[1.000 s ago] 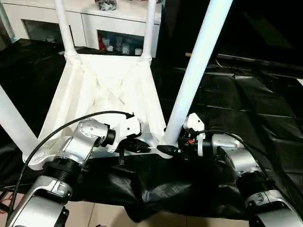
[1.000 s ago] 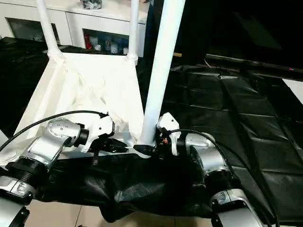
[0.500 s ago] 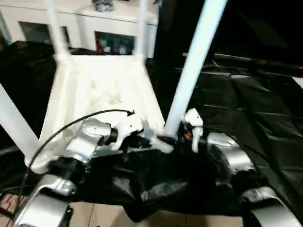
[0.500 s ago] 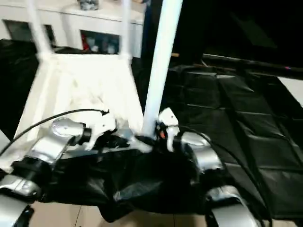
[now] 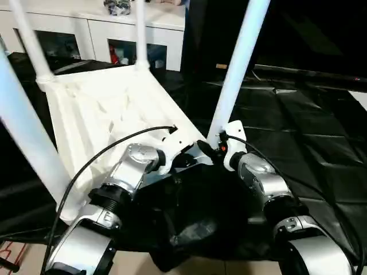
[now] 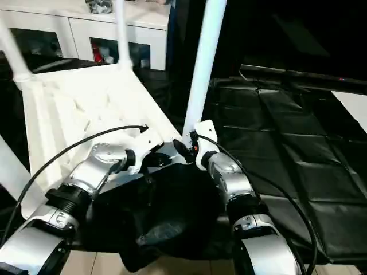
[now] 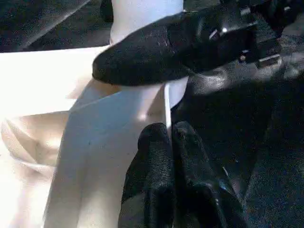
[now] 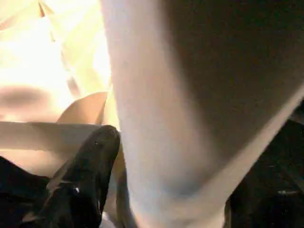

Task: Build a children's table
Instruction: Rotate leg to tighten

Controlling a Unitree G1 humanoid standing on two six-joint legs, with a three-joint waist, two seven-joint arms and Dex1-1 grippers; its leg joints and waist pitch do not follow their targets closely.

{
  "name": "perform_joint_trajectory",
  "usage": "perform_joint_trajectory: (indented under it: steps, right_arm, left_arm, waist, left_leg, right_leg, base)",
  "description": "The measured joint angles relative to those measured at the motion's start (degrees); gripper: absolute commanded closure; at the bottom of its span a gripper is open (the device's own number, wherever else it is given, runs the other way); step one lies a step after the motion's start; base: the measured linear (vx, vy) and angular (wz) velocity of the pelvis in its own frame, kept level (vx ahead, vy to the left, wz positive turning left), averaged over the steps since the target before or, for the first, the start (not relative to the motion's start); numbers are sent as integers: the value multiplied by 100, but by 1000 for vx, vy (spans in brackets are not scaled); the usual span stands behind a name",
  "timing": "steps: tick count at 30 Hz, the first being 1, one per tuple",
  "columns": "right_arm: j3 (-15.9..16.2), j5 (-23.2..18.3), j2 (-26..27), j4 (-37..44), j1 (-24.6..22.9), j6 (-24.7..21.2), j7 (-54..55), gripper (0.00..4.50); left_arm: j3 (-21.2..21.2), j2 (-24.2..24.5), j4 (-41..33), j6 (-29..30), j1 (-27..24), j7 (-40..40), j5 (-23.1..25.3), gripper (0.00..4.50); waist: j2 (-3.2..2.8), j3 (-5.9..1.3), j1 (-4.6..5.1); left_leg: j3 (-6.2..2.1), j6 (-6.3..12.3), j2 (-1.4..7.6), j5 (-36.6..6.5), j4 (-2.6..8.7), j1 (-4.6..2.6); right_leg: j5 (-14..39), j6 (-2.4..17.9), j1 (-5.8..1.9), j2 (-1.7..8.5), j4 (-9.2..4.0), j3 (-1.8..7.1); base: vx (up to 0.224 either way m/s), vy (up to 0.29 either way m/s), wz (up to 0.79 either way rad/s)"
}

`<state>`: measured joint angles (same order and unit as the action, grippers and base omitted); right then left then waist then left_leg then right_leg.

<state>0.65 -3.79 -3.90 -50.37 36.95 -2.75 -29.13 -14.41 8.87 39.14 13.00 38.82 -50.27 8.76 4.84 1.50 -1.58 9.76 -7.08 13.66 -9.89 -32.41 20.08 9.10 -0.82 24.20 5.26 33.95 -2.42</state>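
Black-draped worktop [image 5: 321, 132]: upturned tabletop [image 5: 97, 109], left gripper [image 7: 168, 142] clenched on its rim, right gripper [image 5: 202, 150] at near leg [image 5: 232, 74]; seating pending.

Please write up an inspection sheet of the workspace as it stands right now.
Surface: work table draped in black sheeting, creased.
Job's things: white tabletop lies underside up, ribs showing, its near edge down; four white legs stand in the corner sockets, one by the grippers.
Clutter: nothing seen.
Grippers: left gripper pinches the tabletop's near edge, fingers shut on the rim; right gripper sits at that leg's base, grip unclear.
Cables: black cable arcs over the left forearm; another loops along the right.
Surroundings: white cabinet behind.
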Motion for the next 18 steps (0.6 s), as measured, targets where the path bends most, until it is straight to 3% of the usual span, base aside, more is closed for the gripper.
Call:
perform_joint_trajectory:
  steps: [8,15,18]
  right_arm:
    - [298,-46,-410,138,-176,296,-1499,77]
    - [486,-305,-831,519,-382,49,-2967,77]
    - [621,-361,-1035,757,-476,-108,-3555,103]
  left_arm:
    - [-7,416,-208,-294,-150,-834,-146,450]
    - [-54,728,-345,-432,-231,-1718,-340,450]
    - [-129,863,-340,-571,-233,-2104,-433,450]
  waist:
    - [8,5,-40]
    - [-2,12,-110]
    - [1,14,-168]
  left_leg:
    - [0,0,5,0,33,9]
    - [5,0,7,0,27,18]
    - [5,0,8,0,25,27]
  right_leg:
    - [0,0,16,-2,4,-9]
    - [-14,24,22,-2,6,4]
    - [-9,17,24,-1,5,4]
  base:
    - [0,0,0]
    - [0,0,0]
    - [0,0,0]
